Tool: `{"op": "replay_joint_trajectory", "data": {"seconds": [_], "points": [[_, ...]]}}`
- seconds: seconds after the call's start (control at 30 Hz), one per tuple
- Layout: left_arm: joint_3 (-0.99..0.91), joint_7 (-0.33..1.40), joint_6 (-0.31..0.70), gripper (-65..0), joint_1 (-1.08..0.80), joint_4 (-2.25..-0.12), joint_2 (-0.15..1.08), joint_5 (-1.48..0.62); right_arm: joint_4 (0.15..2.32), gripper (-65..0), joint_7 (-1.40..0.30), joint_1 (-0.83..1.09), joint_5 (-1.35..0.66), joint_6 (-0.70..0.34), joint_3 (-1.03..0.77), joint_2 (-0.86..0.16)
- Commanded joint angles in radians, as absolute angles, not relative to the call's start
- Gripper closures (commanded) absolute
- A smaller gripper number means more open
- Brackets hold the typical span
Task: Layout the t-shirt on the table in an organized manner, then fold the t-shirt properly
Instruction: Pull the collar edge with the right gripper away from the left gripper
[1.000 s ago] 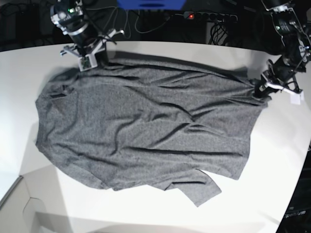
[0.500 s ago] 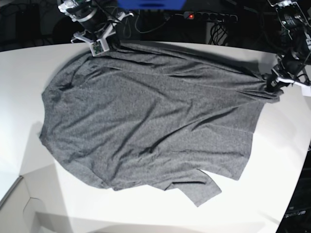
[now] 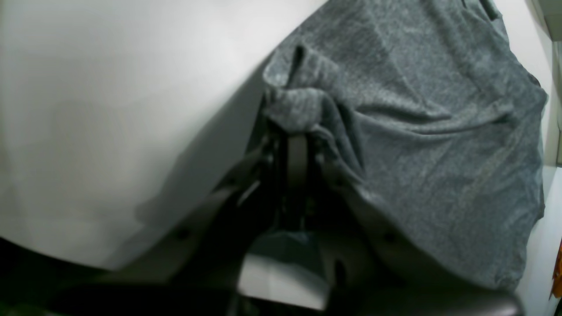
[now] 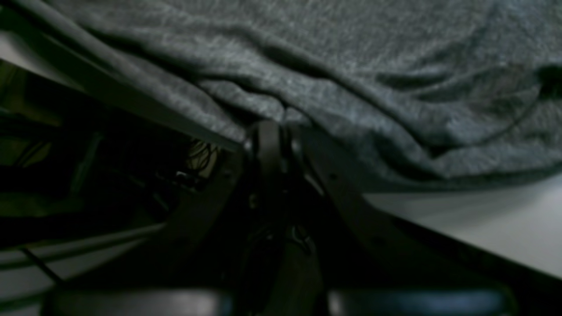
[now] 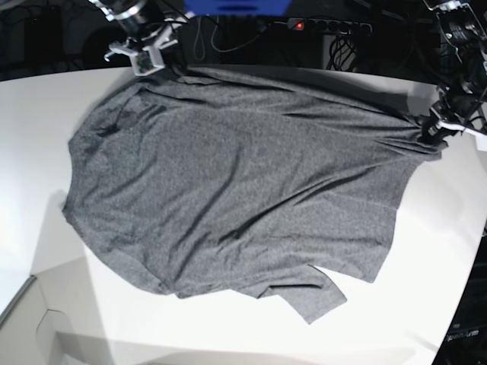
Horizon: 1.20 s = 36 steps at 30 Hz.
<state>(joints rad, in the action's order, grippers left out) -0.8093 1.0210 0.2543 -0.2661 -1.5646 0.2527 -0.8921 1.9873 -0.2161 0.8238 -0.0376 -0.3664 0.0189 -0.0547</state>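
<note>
1. Firstly, left gripper (image 3: pixel 293 131): jaws pinched together on a bunched fold of the heathered dark grey knit t-shirt (image 5: pixel 236 182). The cloth humps over the fingertips in the left wrist view. In the base view this gripper (image 5: pixel 435 128) sits at the right side, at the shirt's far right corner.

2. Right gripper (image 4: pixel 275 125): jaws likewise closed on the shirt's edge, fabric draped just over the tips. In the base view it (image 5: pixel 144 61) is at the top left, at the rear rim of the table, with the cloth rising toward it.

3. Shirt between the two grips: the upper edge runs in a fairly straight line from one gripper to the other, with long creases fanning from the right-hand pinch across the body.

4. Shirt body: spread wide over the large smooth white matte table (image 5: pixel 426 251), covering most of its middle. The left edge is rounded. Along the near edge a flap of cloth juts toward the lower right, with a small tuck beside it.

5. Table: bare white surface shows on all sides of the shirt except at the rear, where the cloth reaches the rim.

6. Behind the table: dark background with a black power strip (image 5: pixel 327 26) showing a red light, and loose cables (image 5: pixel 221 38).
</note>
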Motion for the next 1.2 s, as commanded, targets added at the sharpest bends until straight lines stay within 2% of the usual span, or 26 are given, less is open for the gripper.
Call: {"op": "replay_joint_trajectory", "data": {"seconds": [0.0, 0.5, 1.03, 1.17], "points": [[-0.817, 1.004, 0.255, -0.2, -0.274, -1.583, 0.278, -0.911, 2.008, 0.0, -0.179, 0.839, -0.050, -0.364, 0.007, -0.051], [-0.816, 0.997, 0.255, -0.2, -0.257, -1.583, 0.280, -0.908, 2.011, 0.0, -0.148, 0.863, -0.048, -0.369, -0.008, -0.058], [-0.805, 1.003, 0.251, -0.2, -0.101, -1.554, 0.272, -0.900, 1.986, 0.0, -0.159, 0.716, -0.044, -0.369, -0.008, -0.058], [-0.746, 0.997, 0.248, -0.2, -0.074, -1.554, 0.275, -0.900, 1.982, 0.0, -0.171, 0.693, -0.044, -0.369, -0.008, -0.076]]}}
